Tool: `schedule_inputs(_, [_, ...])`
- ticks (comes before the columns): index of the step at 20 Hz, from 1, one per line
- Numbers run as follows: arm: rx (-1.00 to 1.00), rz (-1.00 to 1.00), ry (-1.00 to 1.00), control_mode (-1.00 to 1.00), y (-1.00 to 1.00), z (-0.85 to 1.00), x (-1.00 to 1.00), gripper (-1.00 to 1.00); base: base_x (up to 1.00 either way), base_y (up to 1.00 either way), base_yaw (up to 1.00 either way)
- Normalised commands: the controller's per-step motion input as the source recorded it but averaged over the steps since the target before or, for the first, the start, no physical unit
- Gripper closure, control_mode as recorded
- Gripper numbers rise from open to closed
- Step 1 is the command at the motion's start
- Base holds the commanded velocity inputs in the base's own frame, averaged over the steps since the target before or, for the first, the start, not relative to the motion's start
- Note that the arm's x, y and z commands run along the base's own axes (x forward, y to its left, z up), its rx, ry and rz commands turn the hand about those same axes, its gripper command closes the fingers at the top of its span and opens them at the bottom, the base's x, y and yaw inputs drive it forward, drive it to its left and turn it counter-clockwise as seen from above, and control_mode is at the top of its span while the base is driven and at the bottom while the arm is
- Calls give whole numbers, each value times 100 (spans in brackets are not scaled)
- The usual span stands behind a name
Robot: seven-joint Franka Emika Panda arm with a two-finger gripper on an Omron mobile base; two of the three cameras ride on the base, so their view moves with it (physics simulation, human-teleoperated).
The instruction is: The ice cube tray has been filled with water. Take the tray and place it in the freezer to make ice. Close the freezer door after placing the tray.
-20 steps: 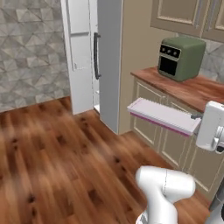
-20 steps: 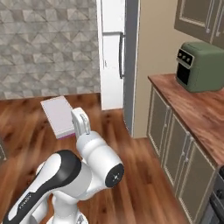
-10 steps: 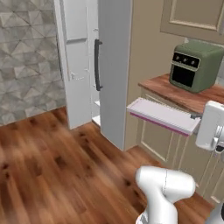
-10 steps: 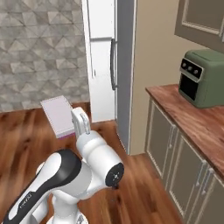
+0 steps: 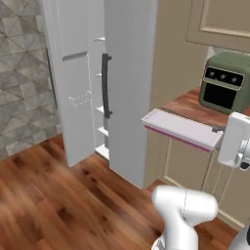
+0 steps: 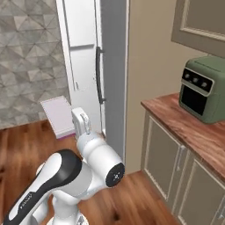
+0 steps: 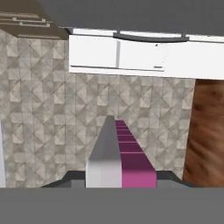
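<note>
Home kitchen, tall fridge (image 5: 129, 88), wooden counter (image 6: 193, 134), cabinets (image 6: 165, 165)

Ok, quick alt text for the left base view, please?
The gripper holds the ice cube tray level in mid-air, beside the wooden counter with a green toaster oven. Left of it, the freezer door stands open, white shelves visible inside.

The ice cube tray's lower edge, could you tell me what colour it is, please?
Magenta-purple, under a pale lavender-white top; the ice cube tray shows it best in the left base view.

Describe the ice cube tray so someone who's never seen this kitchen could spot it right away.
Start at the tall silver-grey fridge with its door swung open. Just right of it, the ice cube tray is held in the air by the robot's claw: a long flat pale tray with a magenta lower edge, unlike the boxy green oven.
</note>
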Motion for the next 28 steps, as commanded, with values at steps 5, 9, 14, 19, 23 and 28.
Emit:
schedule_inputs(5, [0,0,0,100,0,0,0,100,99,58,-30])
schedule_inputs(9, [0,0,0,100,0,0,0,100,95,66,-29])
schedule_inputs(14, [0,0,0,100,0,0,0,100,89,65,-26])
schedule_inputs(19, [0,0,0,100,0,0,0,100,83,59,-23])
schedule_inputs(23, [0,0,0,100,0,0,0,100,80,48,-23])
schedule_inputs(28, [0,0,0,100,0,0,0,100,66,16,-21])
